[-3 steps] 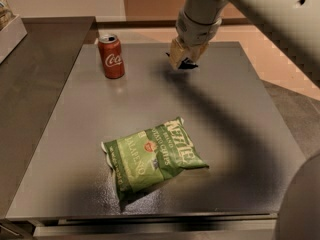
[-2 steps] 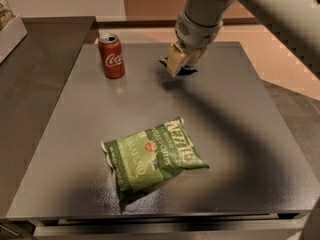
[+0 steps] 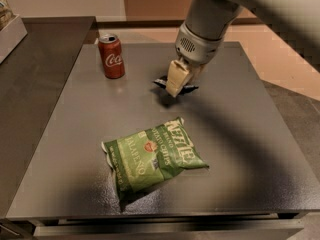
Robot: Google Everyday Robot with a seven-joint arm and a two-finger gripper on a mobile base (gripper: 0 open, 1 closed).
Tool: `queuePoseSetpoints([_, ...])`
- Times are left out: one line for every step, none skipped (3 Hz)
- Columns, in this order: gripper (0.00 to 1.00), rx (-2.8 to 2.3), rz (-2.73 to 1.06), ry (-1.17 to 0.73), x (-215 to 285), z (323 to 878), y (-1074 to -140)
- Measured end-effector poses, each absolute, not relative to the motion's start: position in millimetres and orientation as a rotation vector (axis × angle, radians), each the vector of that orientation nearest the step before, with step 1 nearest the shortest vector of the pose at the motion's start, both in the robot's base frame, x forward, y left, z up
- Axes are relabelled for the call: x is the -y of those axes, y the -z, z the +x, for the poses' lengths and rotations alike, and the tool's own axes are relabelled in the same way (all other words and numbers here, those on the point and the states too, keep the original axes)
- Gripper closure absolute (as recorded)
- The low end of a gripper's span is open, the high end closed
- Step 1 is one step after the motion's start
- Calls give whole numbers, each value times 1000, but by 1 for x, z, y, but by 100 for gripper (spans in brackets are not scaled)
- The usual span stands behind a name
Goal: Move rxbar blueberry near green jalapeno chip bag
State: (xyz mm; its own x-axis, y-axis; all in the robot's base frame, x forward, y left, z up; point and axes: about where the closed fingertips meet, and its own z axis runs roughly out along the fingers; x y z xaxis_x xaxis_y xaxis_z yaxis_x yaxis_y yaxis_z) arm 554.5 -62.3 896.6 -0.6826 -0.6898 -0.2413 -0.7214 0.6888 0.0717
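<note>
The green jalapeno chip bag (image 3: 152, 156), large and crinkled with white lettering, lies on the grey table (image 3: 250, 134) toward the front centre. My gripper (image 3: 175, 87) hangs from the arm coming in at the top right. It is shut on the rxbar blueberry (image 3: 189, 88), whose dark ends stick out on both sides of the pale fingers (image 3: 176, 75). The bar is held just above the table, and its shadow lies beneath it. It is behind the chip bag, with bare table between the two.
A red Coca-Cola can (image 3: 111, 56) stands upright at the back left of the table. A darker counter (image 3: 35, 84) adjoins on the left, with a white bin (image 3: 11, 34) at its far left edge.
My gripper has moved forward and slightly left, carrying the rxbar from the back of the table toward the chip bag. The can and the bag have not moved.
</note>
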Motion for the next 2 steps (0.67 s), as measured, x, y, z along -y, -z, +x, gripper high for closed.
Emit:
queuePoseSetpoints([100, -2707, -1223, -271, 59, 530, -887])
queuePoseSetpoints([84, -2713, -1259, -283, 58, 515, -880])
